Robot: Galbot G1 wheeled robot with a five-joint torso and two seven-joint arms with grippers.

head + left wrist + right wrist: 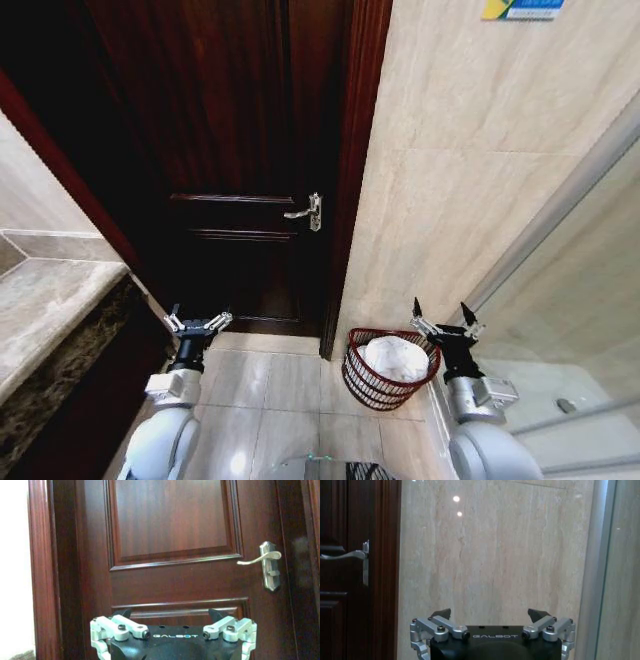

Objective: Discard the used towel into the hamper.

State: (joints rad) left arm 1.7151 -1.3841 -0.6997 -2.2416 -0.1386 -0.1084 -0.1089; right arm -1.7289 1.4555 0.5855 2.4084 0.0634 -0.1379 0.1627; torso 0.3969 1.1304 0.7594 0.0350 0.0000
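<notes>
Head view: towel in hamper; left claw, right claw spread, empty.

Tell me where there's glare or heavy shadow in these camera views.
Head view: the door is deep in shadow, a light glints off the floor tile, and the straight glass frame bows from lens distortion. Right wrist view: two bright spots glare on the wall tile.

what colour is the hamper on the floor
Dark reddish-brown woven slats, with a white towel inside; the hamper shows best in the head view.
</notes>
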